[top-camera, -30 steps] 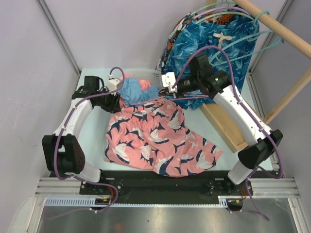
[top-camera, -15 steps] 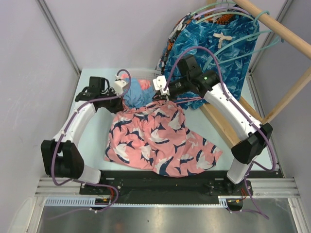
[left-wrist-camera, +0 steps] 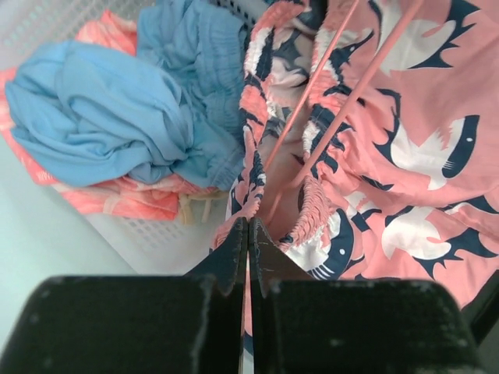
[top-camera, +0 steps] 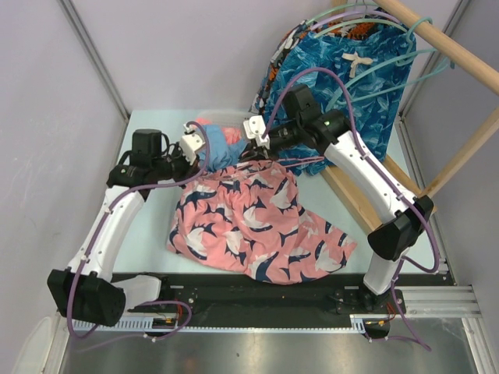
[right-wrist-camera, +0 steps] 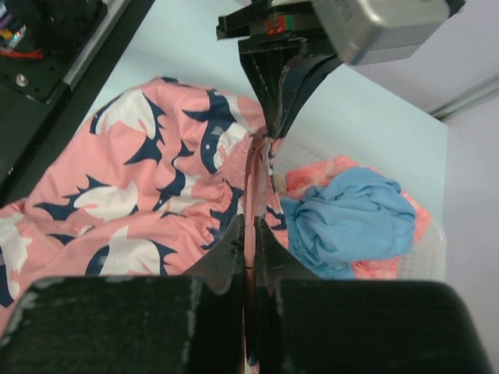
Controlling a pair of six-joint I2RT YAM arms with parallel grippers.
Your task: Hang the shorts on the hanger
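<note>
The coral-pink fish-print shorts [top-camera: 249, 226] lie spread on the table, their gathered waistband [left-wrist-camera: 316, 210] raised at the far edge. My left gripper [top-camera: 200, 171] is shut on the waistband edge; its tips [left-wrist-camera: 248, 227] pinch the fabric, and it also shows in the right wrist view [right-wrist-camera: 270, 128]. My right gripper [top-camera: 251, 153] is shut on the thin pink hanger [right-wrist-camera: 251, 183], whose rods [left-wrist-camera: 343, 97] run inside the waistband opening. Part of the hanger [top-camera: 306, 160] sticks out to the right above the shorts.
A white mesh basket [left-wrist-camera: 148, 234] behind the shorts holds a light-blue garment [top-camera: 217, 145] and coral striped cloth [left-wrist-camera: 109, 199]. Blue leaf-print shorts [top-camera: 343, 86] hang on teal hangers from a wooden rail [top-camera: 444, 47] at the back right. A wooden base board [top-camera: 359, 199] lies beside the shorts.
My left gripper has moved right toward the middle and my right gripper left, so the two are now closer together at the waistband. The waistband has bunched and lifted a little.
</note>
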